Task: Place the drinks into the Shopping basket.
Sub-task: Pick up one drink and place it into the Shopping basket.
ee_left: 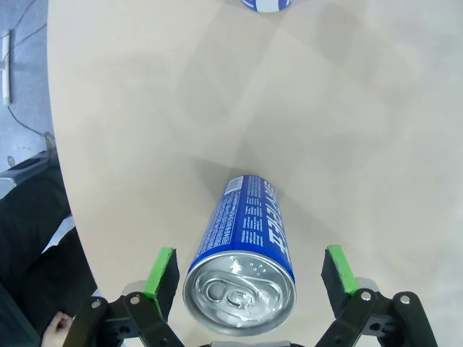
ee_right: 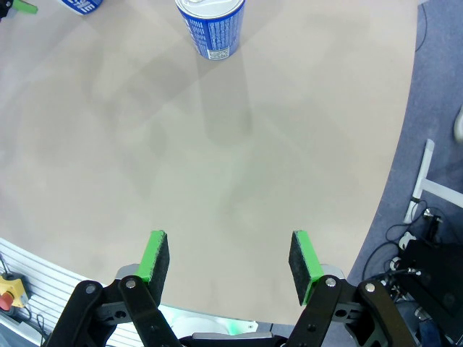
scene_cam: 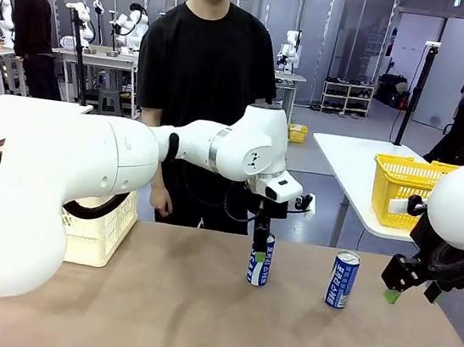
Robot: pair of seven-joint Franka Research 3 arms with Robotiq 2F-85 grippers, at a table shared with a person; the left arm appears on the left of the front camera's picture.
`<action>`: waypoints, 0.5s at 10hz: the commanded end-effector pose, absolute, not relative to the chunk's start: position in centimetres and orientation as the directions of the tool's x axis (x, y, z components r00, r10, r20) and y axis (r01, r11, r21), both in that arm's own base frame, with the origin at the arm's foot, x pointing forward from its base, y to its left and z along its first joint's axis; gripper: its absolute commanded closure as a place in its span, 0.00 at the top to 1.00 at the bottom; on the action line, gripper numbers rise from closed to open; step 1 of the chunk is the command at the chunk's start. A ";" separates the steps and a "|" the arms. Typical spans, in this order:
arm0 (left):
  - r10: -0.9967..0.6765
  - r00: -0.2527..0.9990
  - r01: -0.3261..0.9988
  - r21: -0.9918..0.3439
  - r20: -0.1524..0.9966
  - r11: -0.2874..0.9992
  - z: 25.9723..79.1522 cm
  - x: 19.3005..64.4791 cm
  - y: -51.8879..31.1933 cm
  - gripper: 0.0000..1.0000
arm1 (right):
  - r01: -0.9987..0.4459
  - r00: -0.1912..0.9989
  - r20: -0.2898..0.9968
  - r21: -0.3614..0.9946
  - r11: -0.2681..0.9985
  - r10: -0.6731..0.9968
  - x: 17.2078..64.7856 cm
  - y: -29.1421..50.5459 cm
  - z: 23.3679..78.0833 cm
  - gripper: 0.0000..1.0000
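Observation:
Two blue drinks with white lettering stand upright on the tan table (scene_cam: 195, 323). My left gripper (scene_cam: 260, 252) reaches down over the nearer can (scene_cam: 260, 271). In the left wrist view that can (ee_left: 249, 224) sits between the open green pads (ee_left: 163, 270), with a gap on each side. The second can (scene_cam: 342, 279) stands alone to the right; it also appears as the can (ee_right: 211, 25) far ahead of my right gripper (ee_right: 228, 258). My right gripper (scene_cam: 411, 291) hangs open and empty at the table's right edge. The cream Shopping basket (scene_cam: 102, 238) stands at the left, partly behind my left arm.
A person in black stands at the far side, one hand (scene_cam: 162, 204) hanging by the table edge. A yellow mesh basket (scene_cam: 405, 189) rests on another table at the back right. Bare tabletop lies between the cans and the front edge.

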State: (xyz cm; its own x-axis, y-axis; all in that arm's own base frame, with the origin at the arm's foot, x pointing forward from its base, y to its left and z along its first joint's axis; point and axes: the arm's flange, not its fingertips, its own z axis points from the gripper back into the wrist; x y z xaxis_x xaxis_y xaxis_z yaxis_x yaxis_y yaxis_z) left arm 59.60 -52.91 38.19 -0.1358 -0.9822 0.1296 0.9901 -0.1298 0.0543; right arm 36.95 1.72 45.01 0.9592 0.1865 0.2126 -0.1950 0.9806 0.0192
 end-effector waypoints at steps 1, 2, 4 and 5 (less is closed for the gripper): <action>-0.982 -0.124 0.992 0.023 0.140 -0.121 39.2 62.7 -55.6 1.00 | -0.194 0.959 0.214 0.021 0.981 0.185 36.9 1.5 45.0 0.84; -0.982 -0.126 0.992 0.026 0.144 -0.124 39.1 62.8 -55.8 1.00 | -0.194 0.959 0.214 0.021 0.981 0.185 36.9 1.5 45.0 0.84; -0.976 -0.134 0.991 0.025 0.169 -0.132 39.1 62.9 -55.8 1.00 | -0.194 0.959 0.214 0.021 0.981 0.185 36.9 1.5 45.0 0.84; -0.975 -0.136 0.991 0.027 0.174 -0.133 39.1 63.0 -55.8 0.94 | -0.194 0.959 0.214 0.021 0.981 0.185 36.9 1.5 45.0 0.84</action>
